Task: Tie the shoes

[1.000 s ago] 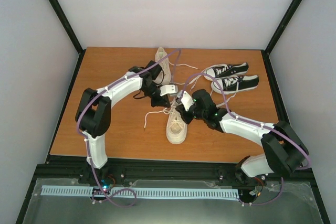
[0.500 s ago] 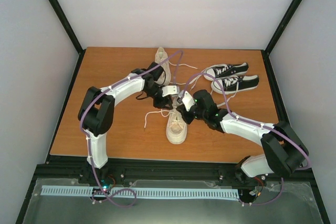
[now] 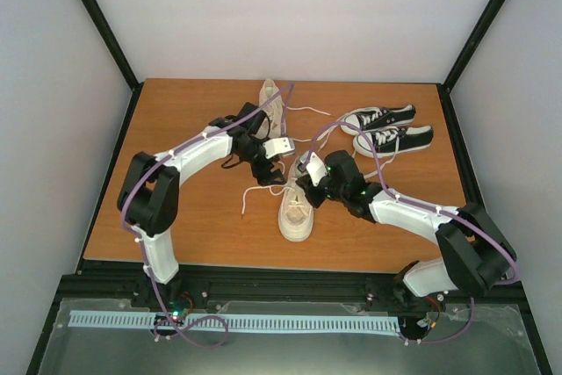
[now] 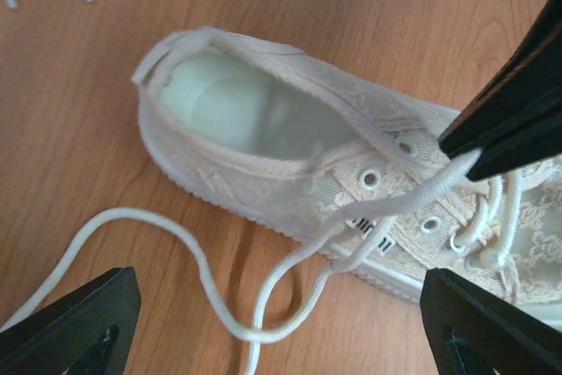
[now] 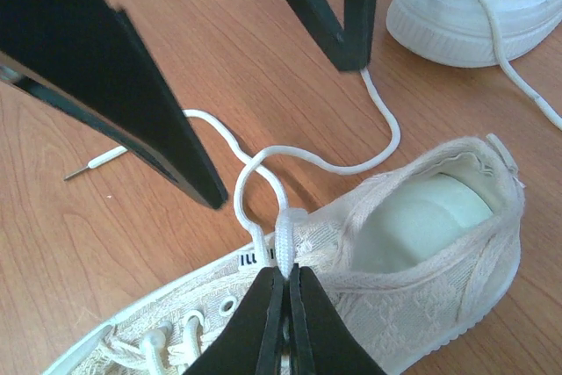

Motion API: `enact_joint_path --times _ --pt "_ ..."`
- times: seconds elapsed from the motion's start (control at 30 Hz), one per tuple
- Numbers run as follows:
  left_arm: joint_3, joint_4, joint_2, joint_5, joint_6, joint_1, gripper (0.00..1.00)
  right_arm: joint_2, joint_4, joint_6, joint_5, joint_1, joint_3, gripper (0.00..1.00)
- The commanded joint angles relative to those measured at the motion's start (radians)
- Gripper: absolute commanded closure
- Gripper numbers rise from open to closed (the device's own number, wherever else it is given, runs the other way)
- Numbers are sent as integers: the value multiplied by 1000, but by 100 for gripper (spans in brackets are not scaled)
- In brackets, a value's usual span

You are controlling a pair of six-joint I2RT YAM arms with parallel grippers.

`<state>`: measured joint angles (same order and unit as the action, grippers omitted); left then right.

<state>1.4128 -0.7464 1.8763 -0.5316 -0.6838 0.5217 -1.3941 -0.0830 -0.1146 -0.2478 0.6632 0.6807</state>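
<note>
near shoe: the cream shoe lies on the worktop close to the arms, toe toward them, between the two arms.
right tool: the right tool is pressed together on the lace, right by the top holes of the near shoe.
lace: from that pinch the white lace goes up in a small loop, then runs loose over the wood beside the shoe's open heel end.
left tool: the left tool hangs over the wood just left of the near shoe with its fingers wide apart. it holds nothing, and the lace lies on the wood under it.
far shoe: the other cream shoe lies farther back on the worktop, partly behind the left arm, its laces loose.
black sneakers: a small black pair sits at the back right, well apart from the work.
step: it looks like early knot work on the near shoe. one lace end is held, the other is free, and no bow shows yet.
next move: i think the left tool must go down and pinch the loose lace near the loop. the lace is thin and floppy, so it needs a careful aim.
change: a second ago the left tool was shut. now it has opened, and the left arm's elbow has swung out to the left.
</note>
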Motion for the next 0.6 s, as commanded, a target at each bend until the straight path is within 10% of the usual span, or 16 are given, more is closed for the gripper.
enact_joint_path --times 0.0,0.23,0.57 --pt "-62 63 -74 97 133 -6 7 23 -92 5 -20 -8 -7 97" --pt "42 23 77 236 298 -45 35 20 -94 6 -27 -10 -6 97" --pt "-21 43 129 251 262 -29 35 12 -94 9 -23 -11 -9 97"
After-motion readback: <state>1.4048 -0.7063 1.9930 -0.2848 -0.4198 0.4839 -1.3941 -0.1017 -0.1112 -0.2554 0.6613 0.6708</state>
